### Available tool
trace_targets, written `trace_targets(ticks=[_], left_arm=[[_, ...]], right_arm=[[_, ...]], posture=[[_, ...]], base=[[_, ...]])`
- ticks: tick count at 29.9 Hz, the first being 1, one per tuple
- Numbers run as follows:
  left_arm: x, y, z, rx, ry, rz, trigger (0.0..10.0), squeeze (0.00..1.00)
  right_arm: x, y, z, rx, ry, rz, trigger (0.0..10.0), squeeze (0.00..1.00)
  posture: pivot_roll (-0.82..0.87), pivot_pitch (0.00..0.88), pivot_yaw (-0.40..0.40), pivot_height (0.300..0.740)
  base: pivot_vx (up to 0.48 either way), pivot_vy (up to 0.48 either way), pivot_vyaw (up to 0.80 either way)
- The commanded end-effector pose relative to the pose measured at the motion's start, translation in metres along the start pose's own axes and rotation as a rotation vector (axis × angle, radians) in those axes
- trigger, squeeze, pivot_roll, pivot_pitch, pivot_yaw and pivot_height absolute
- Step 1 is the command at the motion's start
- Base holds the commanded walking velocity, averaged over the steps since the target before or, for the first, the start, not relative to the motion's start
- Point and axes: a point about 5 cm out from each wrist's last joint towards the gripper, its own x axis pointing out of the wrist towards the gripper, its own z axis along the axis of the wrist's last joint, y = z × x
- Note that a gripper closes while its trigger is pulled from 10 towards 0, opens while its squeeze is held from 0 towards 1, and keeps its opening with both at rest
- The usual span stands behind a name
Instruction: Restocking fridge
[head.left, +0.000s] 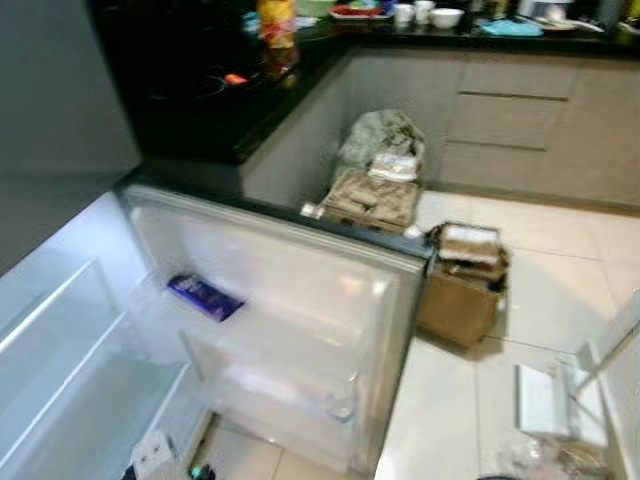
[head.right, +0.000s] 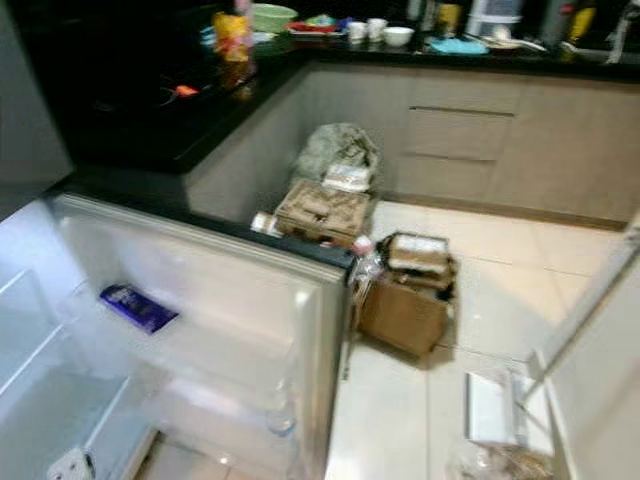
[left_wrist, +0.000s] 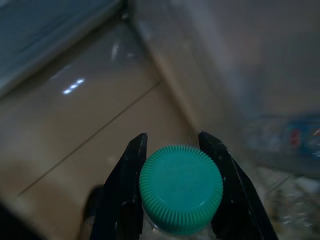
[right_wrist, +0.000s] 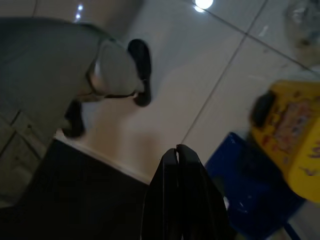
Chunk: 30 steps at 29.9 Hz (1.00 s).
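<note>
The fridge door (head.left: 300, 300) stands swung open before me, its white inner shelves facing up. A purple packet (head.left: 205, 296) lies in a door shelf, and the fridge's inner shelves (head.left: 70, 350) show at the left. In the left wrist view my left gripper (left_wrist: 172, 150) is shut on a clear bottle with a green ribbed cap (left_wrist: 181, 187), one finger on each side below the cap. In the right wrist view my right gripper (right_wrist: 176, 150) hangs shut with nothing in it, above tiled floor.
A cardboard box (head.left: 462, 290) and a stack of packs (head.left: 372, 198) stand on the tiled floor beyond the door. A black counter (head.left: 200, 90) runs behind. A person's legs and shoe (right_wrist: 139, 70) stand near my right arm, beside a blue and yellow object (right_wrist: 285, 140).
</note>
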Motion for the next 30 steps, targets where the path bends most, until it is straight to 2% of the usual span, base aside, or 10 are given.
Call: trace_targets(ticks=[1,8,17,24,25,30], left_arm=[[-0.004,0.010,-0.011,-0.003,0.046,0.024,10.0,0.00],[-0.004,0.010,-0.010,-0.010,0.038,0.032,10.0,0.00],[-0.004,0.010,-0.008,-0.008,0.026,0.043,10.0,0.00],[-0.004,0.010,-0.006,0.003,0.021,0.043,10.0,0.00],[-0.003,0.008,-0.007,-0.007,0.030,0.013,10.0,0.00],[-0.003,0.005,-0.008,0.005,0.036,0.005,10.0,0.00]], right_arm=[[0.002,0.006,0.004,0.016,-0.031,0.018,10.0,0.00],[0.002,0.005,0.006,0.015,-0.036,0.019,10.0,0.00],[0.001,0.004,0.012,-0.003,-0.067,0.030,10.0,0.00],[0.001,0.002,0.024,-0.043,-0.102,0.041,10.0,0.00],[0.000,0.001,0.029,-0.060,-0.115,0.047,10.0,0.00],[0.000,0.005,0.046,-0.079,-0.182,0.114,10.0,0.00]], posture=[[-0.13,0.000,0.033,0.740],[-0.13,0.000,0.033,0.740],[-0.13,0.000,0.032,0.740],[-0.13,0.000,0.032,0.740],[-0.13,0.000,0.032,0.740],[-0.13,0.000,0.030,0.740]], base=[[0.000,-0.480,0.00],[0.000,-0.454,0.00],[0.000,0.000,0.00],[0.000,0.000,0.00],[0.000,-0.480,0.00],[0.000,-0.480,0.00]])
